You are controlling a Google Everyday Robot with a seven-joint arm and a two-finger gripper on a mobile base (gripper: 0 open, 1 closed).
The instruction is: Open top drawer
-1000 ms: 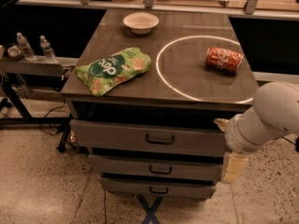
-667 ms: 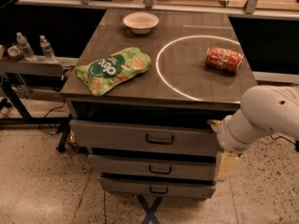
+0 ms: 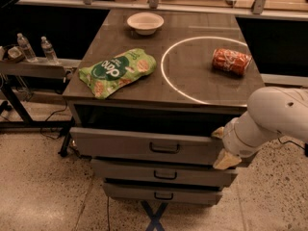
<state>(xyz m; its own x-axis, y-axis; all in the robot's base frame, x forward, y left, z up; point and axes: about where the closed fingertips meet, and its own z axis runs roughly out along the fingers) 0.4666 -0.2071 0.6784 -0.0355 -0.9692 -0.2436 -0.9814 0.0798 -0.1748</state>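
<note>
The top drawer (image 3: 125,144) is the widest of three grey drawers under the table top, with a small dark loop handle (image 3: 164,148) at its centre. Its front stands just below a dark gap under the table top. My white arm (image 3: 274,117) comes in from the right. My gripper (image 3: 226,159) is at the right end of the top drawer's front, well to the right of the handle, with a cream-coloured tip pointing down and left. It holds nothing that I can see.
On the table top (image 3: 202,76) lie a green snack bag (image 3: 118,71), a white bowl (image 3: 145,22) and an orange can (image 3: 231,61) on its side inside a white circle. Two narrower drawers (image 3: 166,174) sit below. A side shelf with bottles (image 3: 36,47) stands at left.
My arm and gripper have moved left and slightly down, closer to the right end of the top drawer's front. The top drawer has come out slightly; the lower drawers and the table's objects have not moved.
</note>
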